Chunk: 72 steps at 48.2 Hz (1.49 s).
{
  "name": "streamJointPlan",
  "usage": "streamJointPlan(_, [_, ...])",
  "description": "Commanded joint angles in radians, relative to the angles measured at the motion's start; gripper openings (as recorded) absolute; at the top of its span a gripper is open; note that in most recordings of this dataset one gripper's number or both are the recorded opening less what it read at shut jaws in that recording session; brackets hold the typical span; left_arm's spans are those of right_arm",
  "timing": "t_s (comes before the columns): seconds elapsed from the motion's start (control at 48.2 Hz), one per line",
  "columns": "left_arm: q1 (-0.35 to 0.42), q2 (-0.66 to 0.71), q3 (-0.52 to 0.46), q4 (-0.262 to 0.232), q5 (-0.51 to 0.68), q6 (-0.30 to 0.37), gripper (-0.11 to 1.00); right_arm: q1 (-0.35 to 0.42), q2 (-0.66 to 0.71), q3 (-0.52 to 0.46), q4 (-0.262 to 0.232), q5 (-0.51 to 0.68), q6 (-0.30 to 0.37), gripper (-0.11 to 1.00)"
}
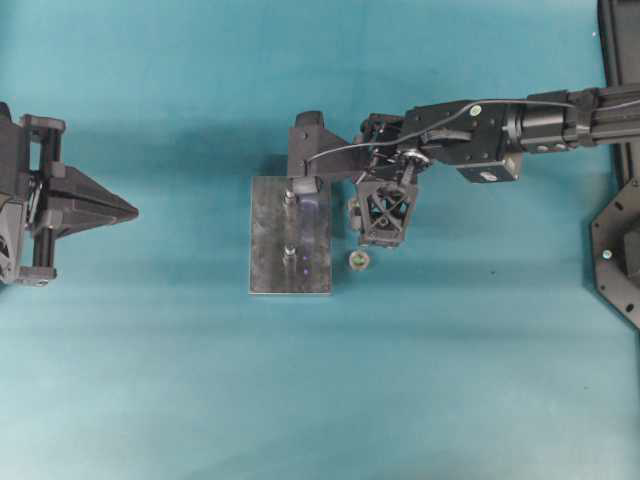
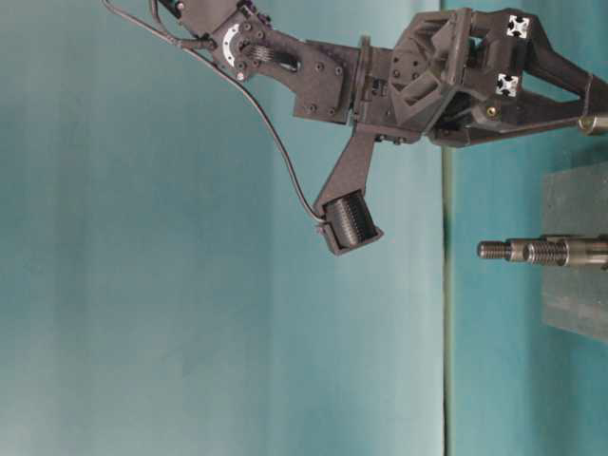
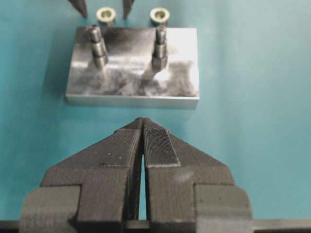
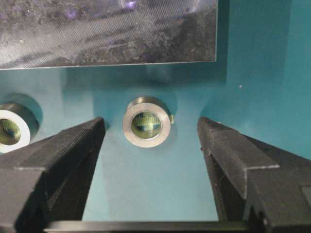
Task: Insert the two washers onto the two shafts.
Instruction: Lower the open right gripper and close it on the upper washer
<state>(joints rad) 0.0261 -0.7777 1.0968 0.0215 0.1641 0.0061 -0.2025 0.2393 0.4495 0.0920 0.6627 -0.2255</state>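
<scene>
A washer, a small metal ring, lies flat on the teal table just to the right of the metal plate. My right gripper is open and straddles it, one finger on each side, not touching. A second washer lies in front of it. From the left wrist, both washers sit behind the plate, which carries two upright shafts. My left gripper is shut and empty, short of the plate. Overhead, one washer shows beside the right gripper.
The plate sits mid-table with its shafts in a row. My left gripper rests far left. A black base stands at the right edge. The shafts rise from the plate at table level.
</scene>
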Motion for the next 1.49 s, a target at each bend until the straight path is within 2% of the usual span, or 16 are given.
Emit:
streamJointPlan(0.0, [0.002, 0.005, -0.015, 0.005, -0.009, 0.002, 0.0, 0.003, -0.014, -0.023, 0.0, -0.006, -0.011, 0.77])
streamJointPlan(0.145, [0.002, 0.003, -0.014, 0.005, -0.009, 0.0, 0.0, 0.009, -0.009, -0.031, 0.0, -0.011, -0.012, 0.71])
streamJointPlan(0.456, [0.002, 0.003, -0.012, 0.005, -0.011, -0.008, 0.0, 0.017, 0.0, -0.032, 0.0, 0.002, -0.011, 0.46])
streamJointPlan(0.643, [0.0, 0.003, -0.011, 0.005, -0.009, -0.008, 0.0, 0.026, -0.002, -0.031, 0.0, 0.009, -0.012, 0.36])
streamJointPlan(1.037, [0.0, 0.003, -0.012, 0.005, -0.012, -0.009, 0.0, 0.028, -0.051, -0.063, 0.0, 0.044, 0.005, 0.35])
streamJointPlan(1.307, [0.0, 0.003, -0.012, 0.005, -0.023, -0.012, 0.0, 0.014, -0.064, -0.198, -0.002, 0.213, 0.002, 0.35])
streamJointPlan(1.472, [0.0, 0.002, -0.014, 0.005, -0.023, -0.014, 0.0, 0.014, -0.049, -0.285, -0.006, 0.267, 0.0, 0.35])
